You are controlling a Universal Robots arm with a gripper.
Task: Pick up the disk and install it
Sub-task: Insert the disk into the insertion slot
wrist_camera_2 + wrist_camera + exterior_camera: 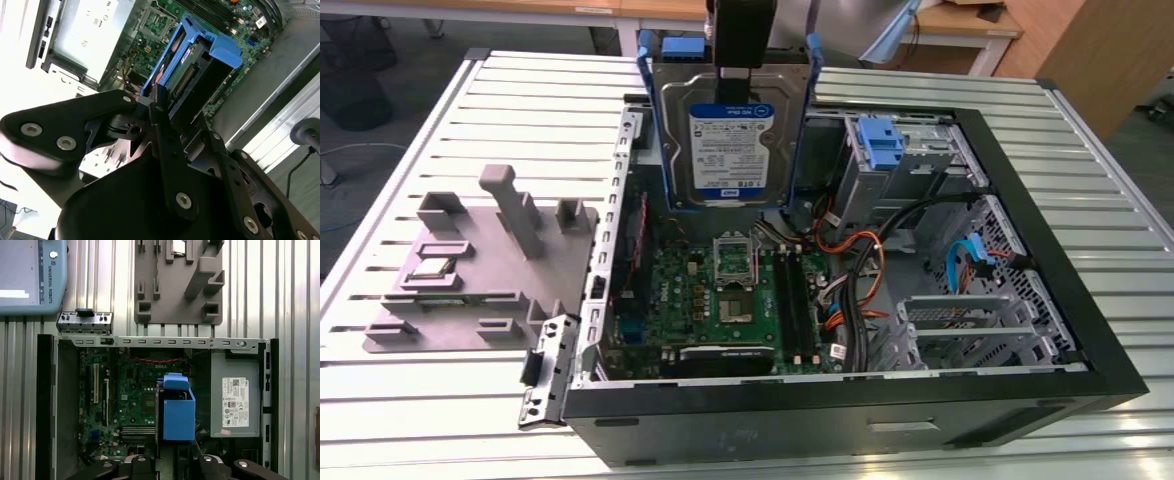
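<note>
End effector (742, 70) clamps the flat silver disk with blue plastic rails (728, 150) by its upper end. It is likely stiff, weighty and shock-fragile.

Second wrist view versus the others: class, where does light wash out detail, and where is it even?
Second wrist view: the power supply and its surroundings burn out white; the disk is well exposed. Exterior view: even light. First wrist view: even, slight sheen on the table.
</note>
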